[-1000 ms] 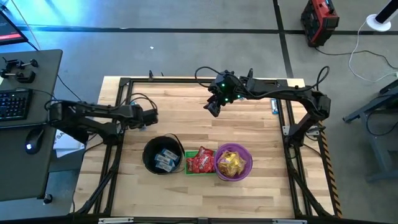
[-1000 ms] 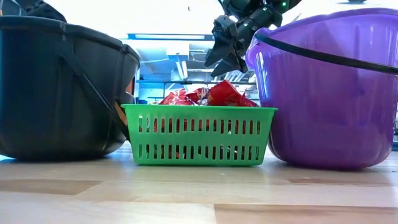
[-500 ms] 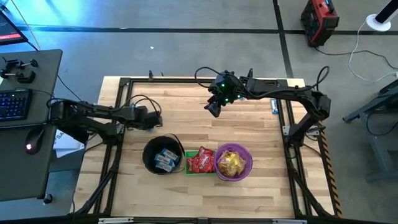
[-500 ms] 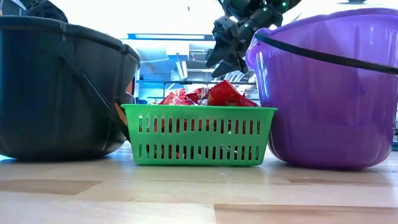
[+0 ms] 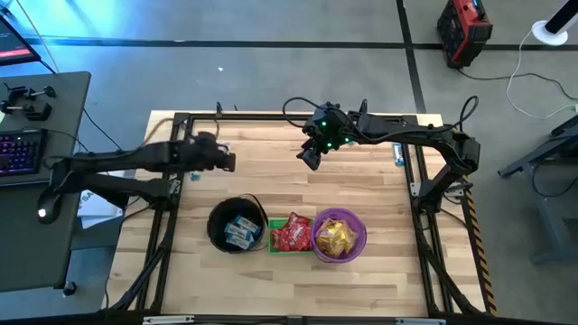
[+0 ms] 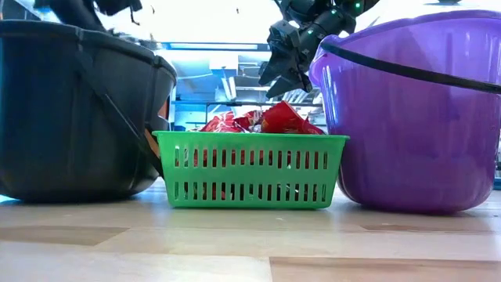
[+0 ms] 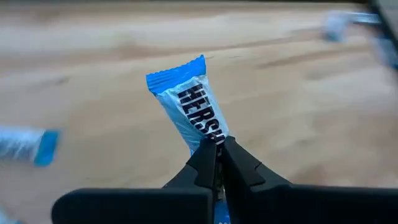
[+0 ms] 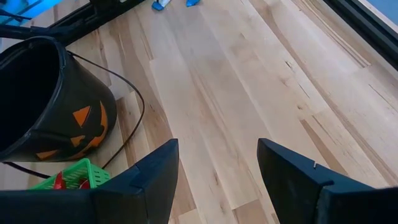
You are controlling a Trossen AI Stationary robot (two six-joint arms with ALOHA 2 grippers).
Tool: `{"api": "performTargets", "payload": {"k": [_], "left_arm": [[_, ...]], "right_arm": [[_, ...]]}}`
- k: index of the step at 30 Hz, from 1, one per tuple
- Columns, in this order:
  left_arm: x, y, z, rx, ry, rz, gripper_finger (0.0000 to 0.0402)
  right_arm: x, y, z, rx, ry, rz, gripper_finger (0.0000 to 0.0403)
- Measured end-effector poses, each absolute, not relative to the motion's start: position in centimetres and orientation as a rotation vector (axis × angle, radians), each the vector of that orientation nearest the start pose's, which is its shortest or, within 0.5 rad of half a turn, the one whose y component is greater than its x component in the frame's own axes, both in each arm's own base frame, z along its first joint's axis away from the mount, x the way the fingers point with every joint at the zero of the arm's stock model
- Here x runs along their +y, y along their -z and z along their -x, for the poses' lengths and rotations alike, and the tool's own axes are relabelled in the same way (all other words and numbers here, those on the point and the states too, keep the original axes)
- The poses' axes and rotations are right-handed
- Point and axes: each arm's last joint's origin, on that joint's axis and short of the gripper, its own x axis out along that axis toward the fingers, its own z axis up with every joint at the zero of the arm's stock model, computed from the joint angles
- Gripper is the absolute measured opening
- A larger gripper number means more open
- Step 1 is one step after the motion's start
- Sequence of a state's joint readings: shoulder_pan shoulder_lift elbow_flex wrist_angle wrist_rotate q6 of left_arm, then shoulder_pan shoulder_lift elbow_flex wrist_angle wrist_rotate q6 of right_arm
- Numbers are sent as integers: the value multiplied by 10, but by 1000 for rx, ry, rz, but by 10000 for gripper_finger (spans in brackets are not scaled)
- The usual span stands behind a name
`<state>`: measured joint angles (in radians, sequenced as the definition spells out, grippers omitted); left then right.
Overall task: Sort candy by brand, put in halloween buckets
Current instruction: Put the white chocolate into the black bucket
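My left gripper (image 5: 228, 161) hangs over the table's far left part, shut on a blue-and-white wrapped candy (image 7: 186, 99). My right gripper (image 5: 310, 159) hovers open above the far middle of the table with nothing between its fingers (image 8: 217, 162). A little to the near side of the table's middle stand the black pail (image 5: 237, 226) with blue-and-white candies, the green basket (image 5: 290, 233) with red ones, and the purple bucket (image 5: 340, 235) with yellow ones. Another blue-and-white candy (image 7: 25, 144) lies on the wood. My left gripper pinches the candy by one end of its wrapper (image 7: 205, 135) between its two fingertips, reaching in from the table's left side. The rest of the candy sticks out beyond the fingertips, and seems clear of the wood.
A small blue piece (image 5: 397, 154) lies by the table's right rail. Two blue bits (image 8: 163, 4) lie near the left rail. Bare wood (image 5: 361, 185) stretches between the arms and the buckets. The black frame rails (image 5: 172, 181) run along the table's sides.
My left gripper has shut on the blue-and-white candy and has risen with it, shifting a little toward the table's far edge; its arm now shows at the low view's top left. My right arm has kept still.
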<state>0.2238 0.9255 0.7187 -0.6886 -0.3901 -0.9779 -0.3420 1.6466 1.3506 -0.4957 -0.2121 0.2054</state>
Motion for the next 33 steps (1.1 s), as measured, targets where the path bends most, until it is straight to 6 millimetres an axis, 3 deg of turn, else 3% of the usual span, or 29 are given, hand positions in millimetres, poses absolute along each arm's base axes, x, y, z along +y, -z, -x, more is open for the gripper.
{"api": "performTargets", "payload": {"k": [4,9,15,19,25,33], "left_arm": [[36,-288,-166,553,-662,720,3],[1,-321,-171,606,-232,651,3],[-49,-306,-178,847,-17,655,2],[-68,-295,-178,959,52,584,0],[-68,-289,-183,994,30,555,21],[-53,-288,-190,1003,38,603,124]], "right_arm": [[-115,-284,-341,749,202,-413,210],[-114,-284,-341,750,201,-414,210],[-114,-284,-340,756,201,-416,210],[-114,-284,-340,761,199,-411,210],[-116,-284,-340,749,216,-443,210],[-116,-298,-340,743,222,-471,210]]}}
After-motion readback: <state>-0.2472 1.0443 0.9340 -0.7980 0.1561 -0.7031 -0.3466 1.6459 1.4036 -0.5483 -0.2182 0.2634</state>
